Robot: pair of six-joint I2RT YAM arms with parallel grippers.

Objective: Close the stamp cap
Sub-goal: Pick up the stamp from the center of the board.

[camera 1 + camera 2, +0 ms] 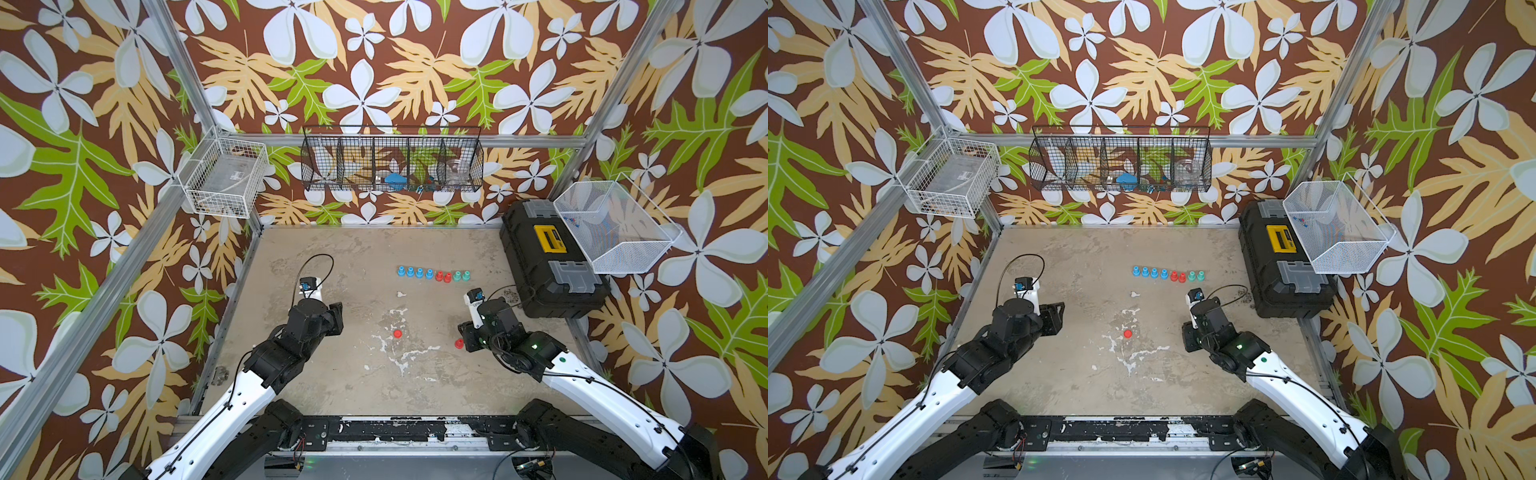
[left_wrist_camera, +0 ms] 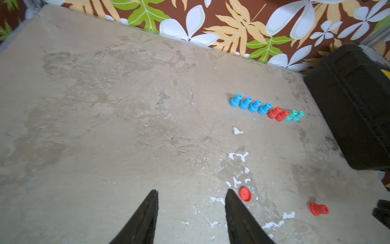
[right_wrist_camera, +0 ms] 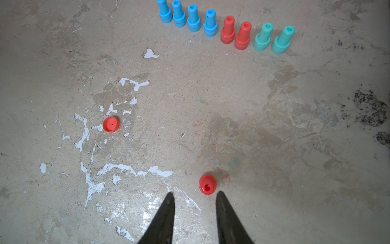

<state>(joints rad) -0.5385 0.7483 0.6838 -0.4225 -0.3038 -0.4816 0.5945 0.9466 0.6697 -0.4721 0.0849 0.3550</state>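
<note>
Your right gripper [image 3: 195,192] hangs low over the worn table [image 1: 332,374] with its two dark fingers [image 3: 166,213] parted and nothing between them. The red stamp [image 3: 207,184] sits just beyond their tips, apart from both. From the right wrist camera you see that stamp almost end-on, its holed stem facing the lens. In a top view it shows just beside the gripper, on the right half of the table and nearer the front edge than the back. The red cap [image 1: 397,333] lies loose and on its own near the middle of the table, well apart from the stamp and touching neither arm. Your left gripper [image 2: 192,191] is also spread and empty. It is stationed over the left half of the table, with the cap just beyond one fingertip [image 2: 230,193] in the left wrist view. Toward the back edge, right of centre, a row of capped stamps [image 1: 434,275] stands in line: four blue, then two red, then two teal, each close beside the next. A black toolbox [image 1: 548,257] with a yellow label fills the back right corner of the table, lid closed. White patches of chipped coating mark the table around the cap and between the two grippers.
</note>
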